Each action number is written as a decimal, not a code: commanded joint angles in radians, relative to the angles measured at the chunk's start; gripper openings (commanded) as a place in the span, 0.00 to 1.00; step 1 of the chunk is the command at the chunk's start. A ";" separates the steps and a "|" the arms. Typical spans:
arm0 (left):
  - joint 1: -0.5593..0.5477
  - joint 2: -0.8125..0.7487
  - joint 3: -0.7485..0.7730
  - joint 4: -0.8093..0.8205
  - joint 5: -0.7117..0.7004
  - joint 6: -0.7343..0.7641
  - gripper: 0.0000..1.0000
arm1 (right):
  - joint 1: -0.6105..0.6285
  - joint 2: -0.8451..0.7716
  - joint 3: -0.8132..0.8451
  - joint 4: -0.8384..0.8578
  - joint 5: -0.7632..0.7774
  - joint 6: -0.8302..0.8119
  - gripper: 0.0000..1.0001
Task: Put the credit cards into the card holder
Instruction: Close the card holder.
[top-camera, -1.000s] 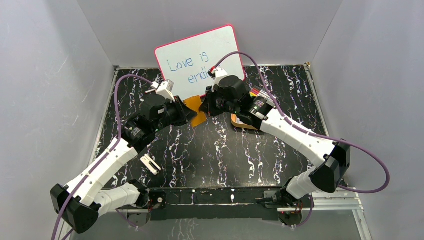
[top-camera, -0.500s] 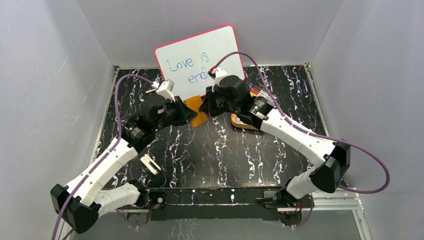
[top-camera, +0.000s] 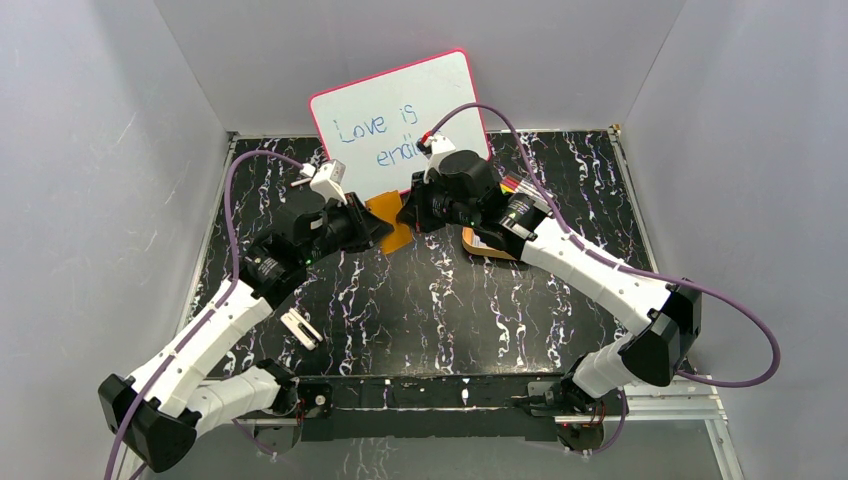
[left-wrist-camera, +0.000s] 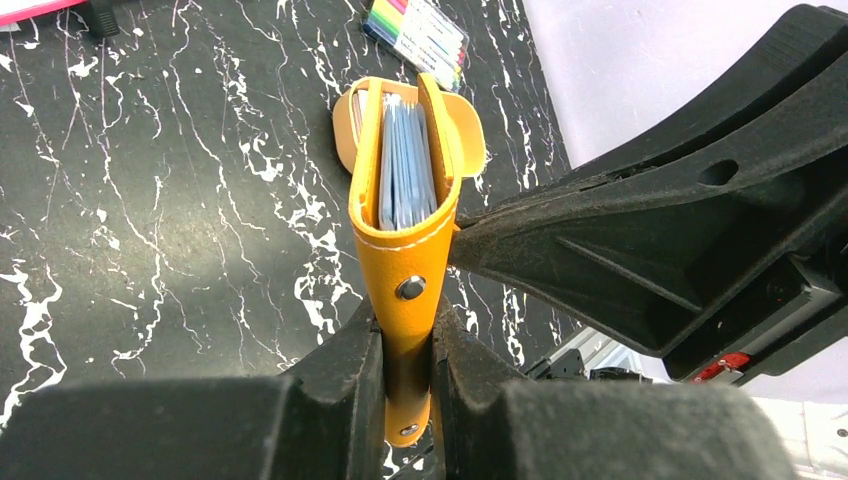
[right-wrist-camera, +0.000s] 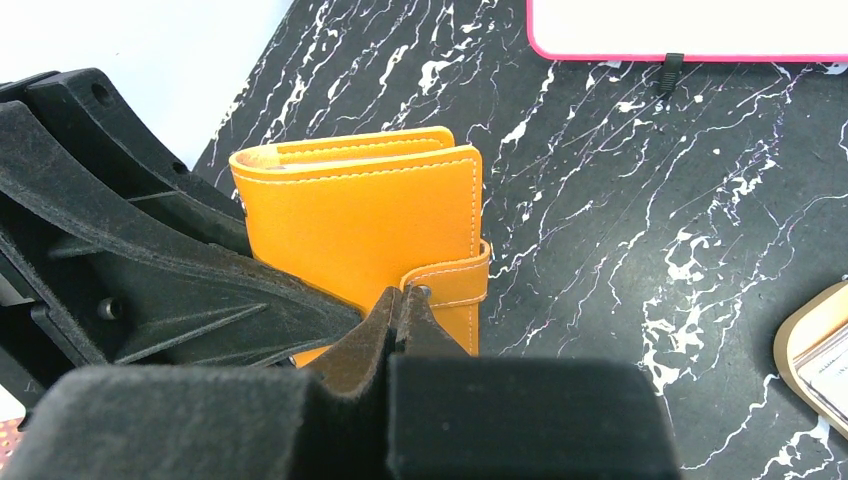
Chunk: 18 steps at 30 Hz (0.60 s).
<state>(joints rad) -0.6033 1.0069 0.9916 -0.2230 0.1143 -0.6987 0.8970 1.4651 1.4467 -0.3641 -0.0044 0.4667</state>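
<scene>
Left wrist view shows the left tool (left-wrist-camera: 407, 335) clamped shut on the card holder (left-wrist-camera: 405, 235), with one black finger pressed against each cover near the spine. The holder stands on edge and points away from the camera. Its covers are slightly parted at the far end, and a stack of clear sleeves (left-wrist-camera: 405, 170) is packed between them. A small metal stud (left-wrist-camera: 410, 288) sits on the orange leather just above the fingers. The holder's lower edge is well clear of the desk (left-wrist-camera: 150, 200).

In the right wrist view, the right tool (right-wrist-camera: 405, 303) has its fingers closed together on the end of the closing strap (right-wrist-camera: 455, 278), which wraps around the holder's open edge. Both tools therefore grip the same holder from opposite sides, the left on the spine end and the right on the strap.

The top external view places the holder between the two wrists, toward the back of the desk and just in front of the pink-rimmed whiteboard (top-camera: 400, 110). The board leans against the rear wall and carries blue handwriting.

An orange oval tray (right-wrist-camera: 800, 335) lies on the desk to the right of the holder, partly under the right arm. A pale credit card (right-wrist-camera: 835, 370) with faint print rests inside it. A marker pack (left-wrist-camera: 420, 30) with coloured caps lies just beyond the tray. A small white clip-like piece (top-camera: 300, 328) lies on the near left of the desk, well apart from everything else.
</scene>
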 joint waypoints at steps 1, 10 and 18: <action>-0.019 -0.060 0.014 0.138 0.208 -0.018 0.00 | 0.000 -0.003 -0.003 0.101 -0.017 0.010 0.00; -0.019 -0.062 0.009 0.212 0.297 -0.051 0.00 | -0.004 0.003 -0.016 0.121 -0.039 0.024 0.00; -0.019 -0.053 0.006 0.271 0.352 -0.069 0.00 | -0.008 0.016 -0.020 0.141 -0.072 0.037 0.00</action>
<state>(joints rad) -0.5842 1.0023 0.9726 -0.1654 0.1741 -0.7181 0.8814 1.4544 1.4422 -0.3508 -0.0307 0.4767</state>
